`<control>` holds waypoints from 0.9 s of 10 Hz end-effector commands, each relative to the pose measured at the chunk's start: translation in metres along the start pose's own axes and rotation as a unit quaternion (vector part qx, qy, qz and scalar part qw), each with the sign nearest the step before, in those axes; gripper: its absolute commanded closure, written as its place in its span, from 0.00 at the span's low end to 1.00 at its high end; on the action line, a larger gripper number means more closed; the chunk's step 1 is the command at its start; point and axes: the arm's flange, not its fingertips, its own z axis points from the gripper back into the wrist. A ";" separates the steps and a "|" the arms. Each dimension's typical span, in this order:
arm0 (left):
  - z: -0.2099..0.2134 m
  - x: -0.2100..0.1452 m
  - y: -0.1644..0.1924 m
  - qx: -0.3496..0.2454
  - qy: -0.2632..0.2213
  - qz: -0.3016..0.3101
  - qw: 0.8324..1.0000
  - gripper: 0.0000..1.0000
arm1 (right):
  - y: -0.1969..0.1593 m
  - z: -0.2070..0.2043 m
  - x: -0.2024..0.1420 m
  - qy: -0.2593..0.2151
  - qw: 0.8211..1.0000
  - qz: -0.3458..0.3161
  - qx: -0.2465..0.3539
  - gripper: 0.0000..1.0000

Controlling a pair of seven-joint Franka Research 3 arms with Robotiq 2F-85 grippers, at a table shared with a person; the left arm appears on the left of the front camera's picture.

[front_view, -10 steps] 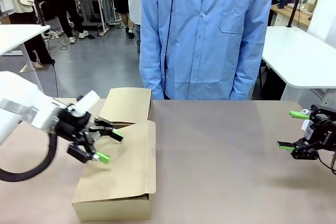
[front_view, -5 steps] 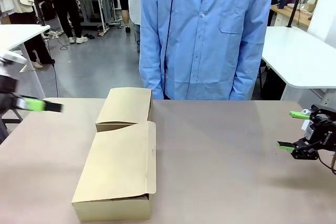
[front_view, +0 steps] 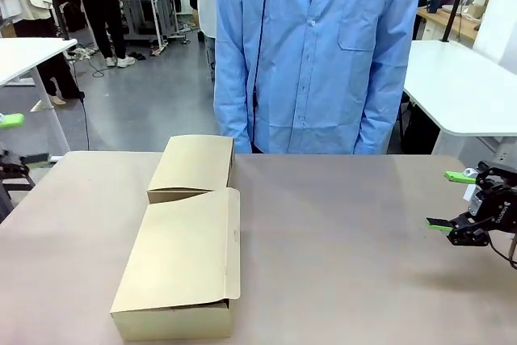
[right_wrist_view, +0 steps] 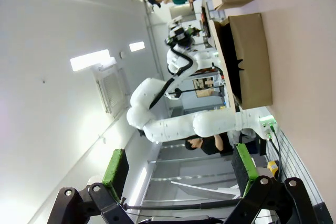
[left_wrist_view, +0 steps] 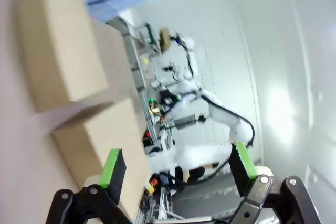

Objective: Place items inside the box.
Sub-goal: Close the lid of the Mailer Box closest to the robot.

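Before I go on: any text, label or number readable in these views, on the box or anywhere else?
None readable.
Cardboard box: plain brown in the front view, no print showing.
Right gripper: a small pale mark on its body, too small to read.
Background benches in both wrist views: too blurred to read.

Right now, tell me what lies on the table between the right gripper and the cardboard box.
Nothing: in the front view the brown table is bare from the closed cardboard box across to the right gripper, whose jaws stand open and empty.
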 end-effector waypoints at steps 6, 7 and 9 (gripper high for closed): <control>-0.001 -0.015 -0.037 -0.013 0.020 -0.039 0.999 0.00 | 0.003 0.001 -0.003 0.005 1.000 0.003 -0.003 0.00; -0.001 -0.015 -0.037 -0.013 0.020 -0.039 0.999 0.00 | 0.003 0.001 -0.003 0.005 1.000 0.003 -0.003 0.00; -0.001 -0.015 -0.037 -0.013 0.020 -0.039 0.999 0.00 | 0.003 0.001 -0.003 0.005 1.000 0.003 -0.003 0.00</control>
